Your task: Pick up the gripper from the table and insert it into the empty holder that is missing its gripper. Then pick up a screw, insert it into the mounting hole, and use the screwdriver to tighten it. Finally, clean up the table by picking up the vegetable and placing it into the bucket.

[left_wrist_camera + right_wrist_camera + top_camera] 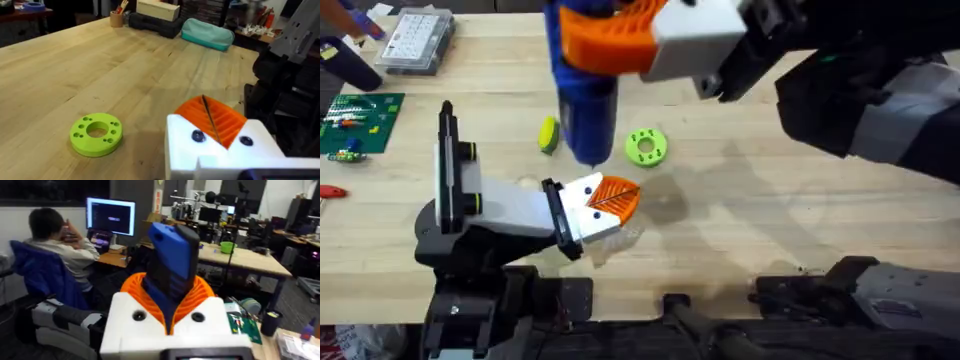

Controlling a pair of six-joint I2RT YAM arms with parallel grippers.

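Above the bench point(740, 230), the overhead view shows the right hand point(620, 35) clamped on the upright blue screwdriver point(585, 100), bit aimed down toward the holder point(585, 215) (likely for tightening). Left wrist view: left hand point(212, 125), pads pressed together, empty. Right wrist view: screwdriver point(172, 265) wedged between pads.

My right gripper point(170, 311), white with orange ribbed pads, holds the blue screwdriver point(585, 100). The vegetable point(549, 134) is yellow-green, the holed disc point(646, 146) bright green, the table point(770, 200) pale wood.
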